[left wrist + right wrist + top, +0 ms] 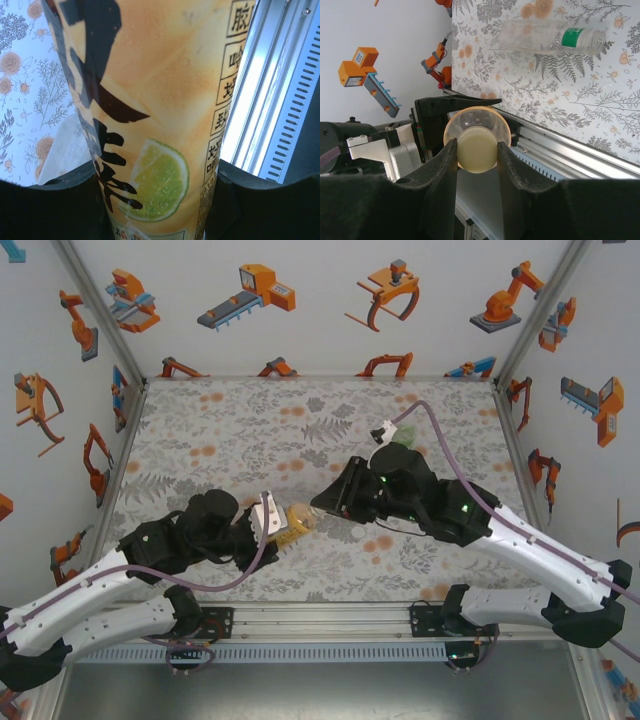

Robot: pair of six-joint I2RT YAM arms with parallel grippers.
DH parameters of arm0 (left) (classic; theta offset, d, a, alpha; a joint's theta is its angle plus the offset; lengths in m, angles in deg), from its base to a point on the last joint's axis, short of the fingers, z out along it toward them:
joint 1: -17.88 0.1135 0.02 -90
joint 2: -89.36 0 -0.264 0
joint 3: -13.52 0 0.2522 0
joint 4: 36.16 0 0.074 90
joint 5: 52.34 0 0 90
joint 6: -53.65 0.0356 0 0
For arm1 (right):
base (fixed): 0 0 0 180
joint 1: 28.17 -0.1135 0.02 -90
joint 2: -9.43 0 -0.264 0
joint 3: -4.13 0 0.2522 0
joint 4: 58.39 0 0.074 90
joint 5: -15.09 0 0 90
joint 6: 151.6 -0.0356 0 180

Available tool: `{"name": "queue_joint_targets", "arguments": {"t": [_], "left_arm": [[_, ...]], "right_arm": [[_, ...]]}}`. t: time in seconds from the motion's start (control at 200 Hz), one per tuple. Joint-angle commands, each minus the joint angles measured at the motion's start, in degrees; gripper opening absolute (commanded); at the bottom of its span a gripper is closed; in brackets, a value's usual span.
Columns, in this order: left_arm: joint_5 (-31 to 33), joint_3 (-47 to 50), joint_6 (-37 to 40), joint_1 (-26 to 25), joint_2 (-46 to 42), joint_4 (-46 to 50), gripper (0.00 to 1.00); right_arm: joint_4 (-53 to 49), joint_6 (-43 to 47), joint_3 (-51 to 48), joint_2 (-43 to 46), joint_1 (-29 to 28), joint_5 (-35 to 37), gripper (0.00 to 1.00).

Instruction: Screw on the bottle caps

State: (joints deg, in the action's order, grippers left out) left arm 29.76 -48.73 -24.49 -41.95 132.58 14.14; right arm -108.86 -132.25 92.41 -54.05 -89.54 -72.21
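My left gripper (pixel 160 202) is shut on the amber-yellow bottle (pixel 150 100), which has a lime picture on its label; the black fingers (pixel 65 205) press on both its sides. In the top view this bottle (pixel 298 521) lies roughly level above the table's near middle, its mouth toward the right arm. My right gripper (pixel 476 150) is shut on the pale yellowish cap (pixel 476 148), which sits against the bottle's mouth (pixel 477 120). From above, the right gripper (pixel 322 503) meets the left gripper (pixel 283 524) at the bottle.
A clear bottle with a green band (pixel 550 36) lies on its side on the patterned table, beneath the left arm in the top view (pixel 398 436). The metal rail (pixel 320 622) runs along the near edge.
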Motion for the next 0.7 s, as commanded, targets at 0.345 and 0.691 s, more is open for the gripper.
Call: {"name": "queue_joint_targets", "arguments": {"t": [0.345,0.691], "left_arm": [[-12.1,-0.4,4.1,-0.2,-1.0,-9.6,0.0],[-25.2,-2.1,6.7,-0.2,1.6,-6.0,0.0]], "right_arm": [[-0.3,33.0,3.5,6.6,-0.4,-3.9,0.72],[-4.7,73.4,8.1,8.5,-0.4,-26.8,0.73]]}}
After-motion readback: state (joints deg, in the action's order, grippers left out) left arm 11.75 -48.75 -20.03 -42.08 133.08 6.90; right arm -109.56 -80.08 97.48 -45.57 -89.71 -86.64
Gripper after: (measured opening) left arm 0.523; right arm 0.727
